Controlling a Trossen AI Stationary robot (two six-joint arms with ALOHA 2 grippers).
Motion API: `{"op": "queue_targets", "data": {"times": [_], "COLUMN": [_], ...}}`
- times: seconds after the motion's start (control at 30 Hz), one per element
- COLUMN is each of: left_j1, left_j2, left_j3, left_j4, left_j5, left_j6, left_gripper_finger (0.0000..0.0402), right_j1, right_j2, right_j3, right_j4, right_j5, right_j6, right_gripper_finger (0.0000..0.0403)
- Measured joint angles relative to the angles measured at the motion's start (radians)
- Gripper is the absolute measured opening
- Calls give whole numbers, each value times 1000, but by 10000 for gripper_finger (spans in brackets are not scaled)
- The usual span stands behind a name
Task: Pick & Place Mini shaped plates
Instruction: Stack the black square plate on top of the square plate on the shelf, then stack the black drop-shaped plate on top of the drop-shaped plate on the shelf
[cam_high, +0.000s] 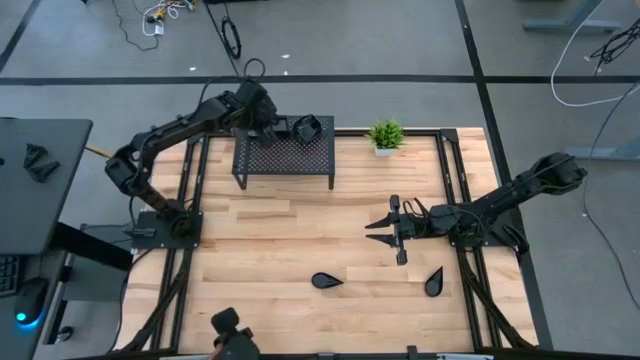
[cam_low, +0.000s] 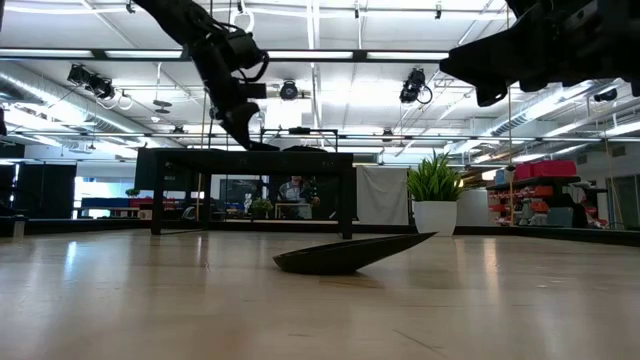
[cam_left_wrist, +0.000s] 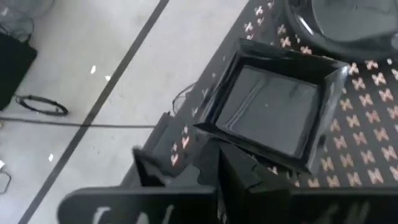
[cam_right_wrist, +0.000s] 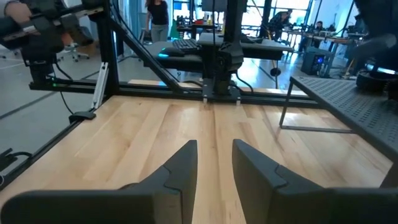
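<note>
A black mesh rack (cam_high: 285, 158) stands at the table's far side. A square mini plate (cam_left_wrist: 270, 112) lies on its top near the far left corner, and a rounded plate (cam_left_wrist: 348, 25) lies just right of it. My left gripper (cam_high: 281, 126) slants down at the square plate's near rim and is shut there. Two teardrop plates (cam_high: 325, 281) (cam_high: 434, 282) lie flat on the wood near the front. My right gripper (cam_high: 380, 229) hovers level and open over the right half of the table, with nothing between its fingers (cam_right_wrist: 186, 168). My left gripper is shut on the square plate's near rim (cam_left_wrist: 249, 154), close to one corner. The fingers (cam_left_wrist: 233, 177) slant down at it from the table's left. That rim overlaps the fingertips and hides the contact itself. The plate sits slightly tilted, with its far part on the rack's mesh top.
A small green potted plant (cam_high: 385, 135) stands right of the rack at the far edge. Black frame rails (cam_high: 455, 190) run along both table sides. Bare wood lies between the rack and the two teardrop plates.
</note>
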Motion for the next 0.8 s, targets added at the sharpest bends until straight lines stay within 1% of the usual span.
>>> {"op": "queue_targets", "data": {"times": [0.1, 0.17, 0.33, 0.43, 0.5, 0.63, 0.73, 0.8], "left_j1": [-4, -5, -7, -16, -33, -119, -225, -310], "left_j2": [17, 23, 16, -10, -33, -89, -121, -128], "left_j3": [0, 0, 0, 0, 0, 0, 0, 0], "left_j4": [53, 74, 70, 60, 60, 44, 19, 17], "left_j5": [-6, -34, -128, -156, -154, -153, -152, -151], "left_j6": [6, 9, 9, 9, 9, 8, -19, -80], "left_gripper_finger": [11, 12, 6, 5, 6, 4, 3, 3], "right_j1": [0, 0, 0, 0, 0, -2, -8, -8], "right_j2": [0, 0, 0, 0, 0, 0, 0, 0], "right_j3": [0, 0, 0, 0, 0, 0, 0, 8], "right_j4": [-1, -1, 0, -1, 0, 29, 28, -11], "right_j5": [0, 0, 0, 0, -5, -30, -24, 12], "right_j6": [4, 7, 7, 7, 18, 134, 133, 128], "right_gripper_finger": [103, 103, 103, 103, 103, 103, 103, 103]}}
